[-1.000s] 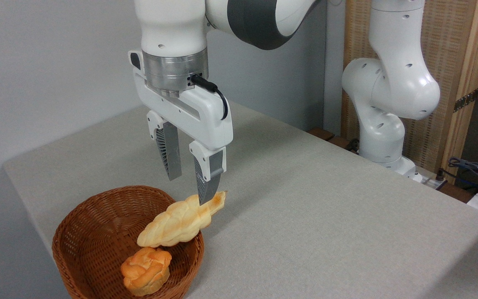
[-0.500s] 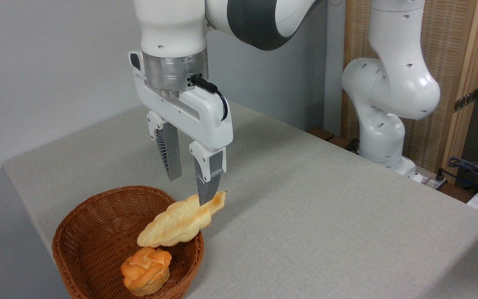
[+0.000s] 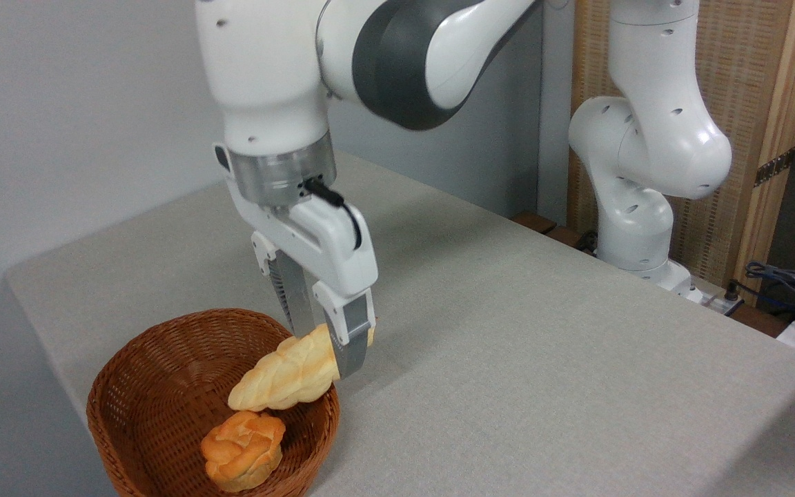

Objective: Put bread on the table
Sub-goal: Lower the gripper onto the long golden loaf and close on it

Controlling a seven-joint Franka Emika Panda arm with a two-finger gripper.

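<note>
Fingers (image 3: pixel 349 342) apart, straddling the bread (image 3: pixel 287 375) at lower left of frame, where it leans on the basket (image 3: pixel 163 373) rim. We judge grasping underway; next: close, lift, carry to the table (image 3: pixel 542 359).

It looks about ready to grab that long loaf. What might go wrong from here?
The gripper straddles the bread near its upper end, far from the middle, so the loaf may swing or slip once lifted. Its lower end lies in the basket, close above the small bun, and could drag on the rim or nudge the bun. One finger hides the contact, so whether the jaws have closed is unclear.
</note>
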